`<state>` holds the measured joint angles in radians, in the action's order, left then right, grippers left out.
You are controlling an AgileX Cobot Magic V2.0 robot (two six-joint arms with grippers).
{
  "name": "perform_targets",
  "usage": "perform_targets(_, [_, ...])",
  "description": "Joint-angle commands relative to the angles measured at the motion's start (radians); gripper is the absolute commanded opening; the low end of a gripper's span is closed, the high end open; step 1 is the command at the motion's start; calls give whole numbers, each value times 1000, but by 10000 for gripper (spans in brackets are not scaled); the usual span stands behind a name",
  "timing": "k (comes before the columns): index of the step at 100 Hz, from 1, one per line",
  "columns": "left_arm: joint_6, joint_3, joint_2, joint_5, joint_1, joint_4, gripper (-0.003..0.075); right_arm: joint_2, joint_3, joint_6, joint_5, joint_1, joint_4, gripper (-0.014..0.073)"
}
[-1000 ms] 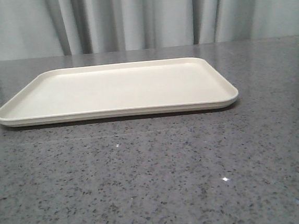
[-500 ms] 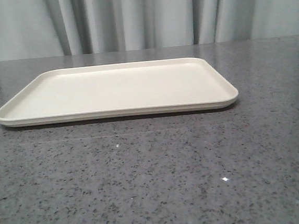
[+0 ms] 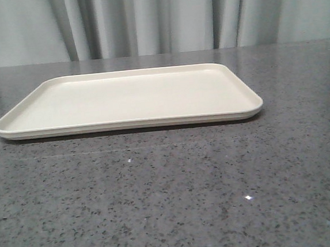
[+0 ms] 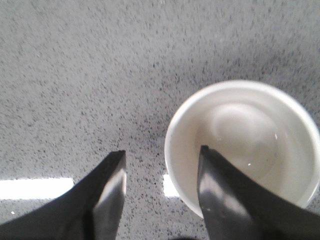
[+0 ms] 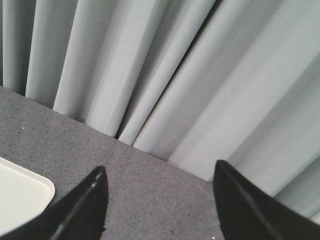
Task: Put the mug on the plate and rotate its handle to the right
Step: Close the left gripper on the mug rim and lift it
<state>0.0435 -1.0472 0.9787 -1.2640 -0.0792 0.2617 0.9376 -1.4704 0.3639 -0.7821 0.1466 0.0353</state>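
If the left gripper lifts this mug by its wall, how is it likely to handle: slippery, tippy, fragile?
The mug looks glazed and glossy inside, so the wall may be slippery. It appears empty, so probably light. The left gripper has one finger inside the rim and one outside; a one-sided wall pinch could let it tilt. It looks rigid, perhaps ceramic, so likely chippable.

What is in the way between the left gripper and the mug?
Nothing that shows. In the left wrist view the left gripper is open right over the mug: one finger overlaps its mouth, the other is over bare table beside it. The plate has nothing on it.
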Motion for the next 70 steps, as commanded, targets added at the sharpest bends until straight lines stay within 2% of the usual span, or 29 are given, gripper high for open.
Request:
perform_targets(1, [8,1,-1,8,2,18,333,-4,-27,3,73,-2,-8,465])
perform_targets(70, [8,63,111,80,2,16,333,-4,-27,3,68,-2,-8,465])
